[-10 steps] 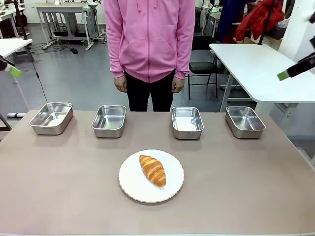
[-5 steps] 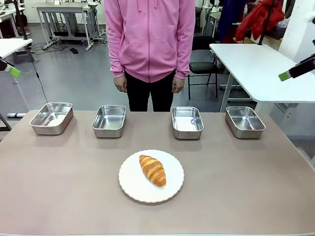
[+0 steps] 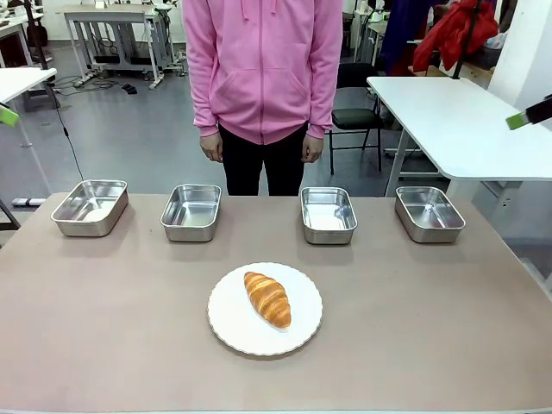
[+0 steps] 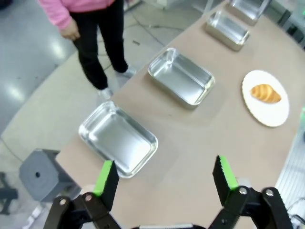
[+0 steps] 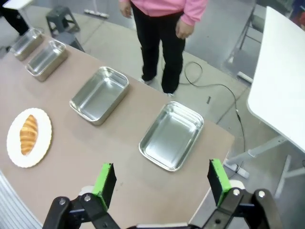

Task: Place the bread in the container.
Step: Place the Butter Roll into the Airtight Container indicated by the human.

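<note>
At the very start of the task. Bread (image 3: 267, 298) on the plate (image 3: 231, 333), near middle of the surface (image 3: 431, 336), outside all four containers (image 3: 328, 214) in the far row. Left to do: grasping, carrying, placing inside one. Left claw (image 4: 164, 164) and right claw (image 5: 161, 167) both released, spread wide, empty, touching nothing, high over the surface ends.

The right end effector (image 5: 160, 177) hangs above the surface (image 5: 95, 152), its green-padded fingers spread wide with nothing between them. Just beyond it lies a steel container (image 5: 172, 136), with three like it in line. The bread (image 5: 29, 134) rests on a white plate (image 5: 44, 125). A person (image 5: 159, 28) stands at the far edge.
</note>
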Motion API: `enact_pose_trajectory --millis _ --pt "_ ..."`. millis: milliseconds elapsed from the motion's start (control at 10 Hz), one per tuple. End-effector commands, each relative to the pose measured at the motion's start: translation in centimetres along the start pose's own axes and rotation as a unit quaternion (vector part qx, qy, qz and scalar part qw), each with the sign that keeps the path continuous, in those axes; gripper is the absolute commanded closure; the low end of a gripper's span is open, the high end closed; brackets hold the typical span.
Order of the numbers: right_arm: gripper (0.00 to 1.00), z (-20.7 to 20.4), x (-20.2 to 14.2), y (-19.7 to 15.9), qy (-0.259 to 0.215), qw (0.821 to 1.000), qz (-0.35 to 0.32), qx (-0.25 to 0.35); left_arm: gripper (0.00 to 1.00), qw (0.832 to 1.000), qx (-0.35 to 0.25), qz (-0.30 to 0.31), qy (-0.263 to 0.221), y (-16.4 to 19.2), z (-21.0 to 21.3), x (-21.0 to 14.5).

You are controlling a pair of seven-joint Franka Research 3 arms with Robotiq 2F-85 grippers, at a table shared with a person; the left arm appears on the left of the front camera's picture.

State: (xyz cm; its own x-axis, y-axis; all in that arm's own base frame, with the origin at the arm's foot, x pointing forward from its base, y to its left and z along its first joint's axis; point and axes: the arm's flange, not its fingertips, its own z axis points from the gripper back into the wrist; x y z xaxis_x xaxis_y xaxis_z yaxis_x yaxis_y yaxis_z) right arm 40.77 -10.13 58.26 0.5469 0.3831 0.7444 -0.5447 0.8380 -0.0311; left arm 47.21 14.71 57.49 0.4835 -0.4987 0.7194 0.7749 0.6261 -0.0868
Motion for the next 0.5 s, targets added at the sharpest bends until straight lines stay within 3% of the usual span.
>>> enact_pose_trajectory --millis 0,400 --pt "0.0 -0.6 -0.1 -2.4 -0.026 0.998 0.013 0.059 0.0 0.999 -0.03 -0.005 -0.045 0.6 1.0 0.3" --pt "0.0 -0.2 -0.5 -3.8 -0.045 0.996 0.01 0.073 0.0 0.996 -0.041 0.028 -0.069 0.2 2.5 0.5"
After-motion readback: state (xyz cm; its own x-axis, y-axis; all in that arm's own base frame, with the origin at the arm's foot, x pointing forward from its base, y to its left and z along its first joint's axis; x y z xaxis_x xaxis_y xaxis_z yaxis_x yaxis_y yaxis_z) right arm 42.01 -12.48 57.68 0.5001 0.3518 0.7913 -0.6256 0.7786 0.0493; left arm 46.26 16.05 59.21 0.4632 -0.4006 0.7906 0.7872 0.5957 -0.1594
